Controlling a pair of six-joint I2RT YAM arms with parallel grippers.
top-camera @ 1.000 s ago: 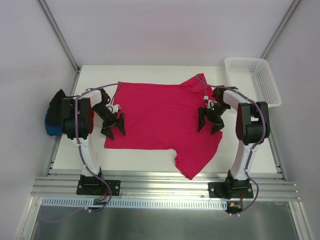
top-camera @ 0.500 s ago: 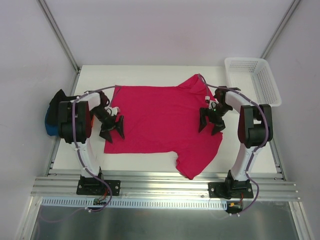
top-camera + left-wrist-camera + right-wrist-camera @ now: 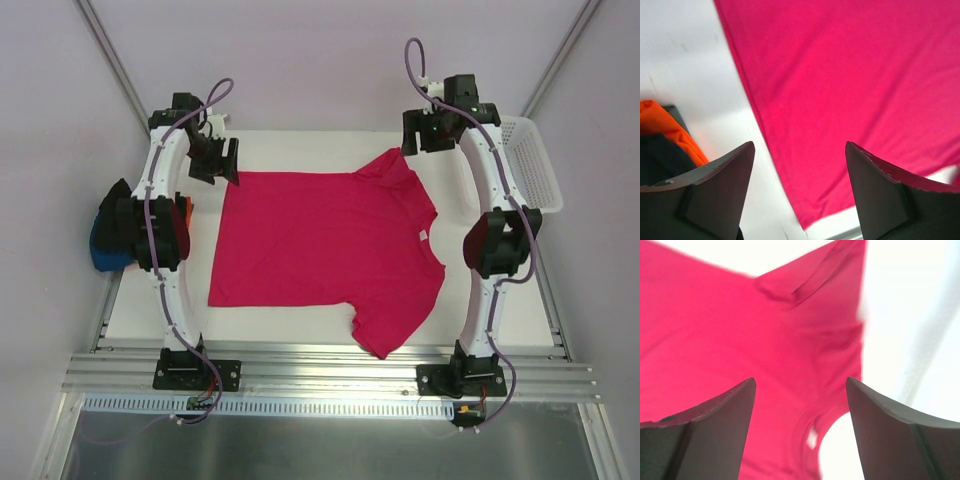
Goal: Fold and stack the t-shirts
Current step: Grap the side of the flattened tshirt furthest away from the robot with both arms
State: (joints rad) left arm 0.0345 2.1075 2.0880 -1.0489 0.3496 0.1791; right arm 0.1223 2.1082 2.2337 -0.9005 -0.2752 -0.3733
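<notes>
Crimson-pink t-shirt (image 3: 320,245) flat, left fingers (image 3: 715,190) and right fingers (image 3: 705,430) each apart; blue shirt (image 3: 98,252) only overhead.

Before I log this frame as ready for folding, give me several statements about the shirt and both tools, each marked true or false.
1. The crimson shirt lies spread on the table. True.
2. The left tool is shut on the shirt's hem. False: it is open, holding nothing, above the shirt's far left corner.
3. The right tool is open and empty. True.
4. The crimson shirt sits in the white basket. False: it lies on the table, left of the basket.
5. The other shirts are piled at the table's left edge. True.
</notes>
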